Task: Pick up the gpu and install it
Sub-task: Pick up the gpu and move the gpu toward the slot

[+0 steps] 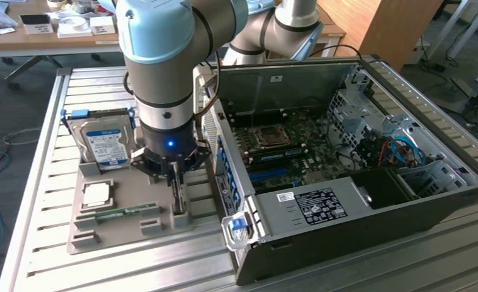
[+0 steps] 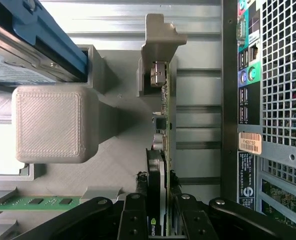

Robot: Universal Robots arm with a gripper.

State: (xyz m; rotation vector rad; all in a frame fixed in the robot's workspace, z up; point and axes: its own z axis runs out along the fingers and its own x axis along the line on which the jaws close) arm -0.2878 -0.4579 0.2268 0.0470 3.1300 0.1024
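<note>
Grabbing the gpu (image 2: 155, 170) is the step now. The fingers (image 2: 133, 215) pinch it as it stands on edge in the gray holder (image 1: 84, 243) on the bench (image 1: 39, 182), beside the open computer (image 1: 344, 204). Getting it out likely needs a straight lift.

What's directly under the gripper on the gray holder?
The gpu, standing on edge in a slot of the gray holder, with the gripper closed on its top edge. Its bottom edge is hidden inside the slot.

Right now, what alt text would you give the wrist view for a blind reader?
The gripper clamps the gpu, which stands on edge in a grey holder. A hard drive, a memory stick and the computer case's rear panel flank it.
</note>
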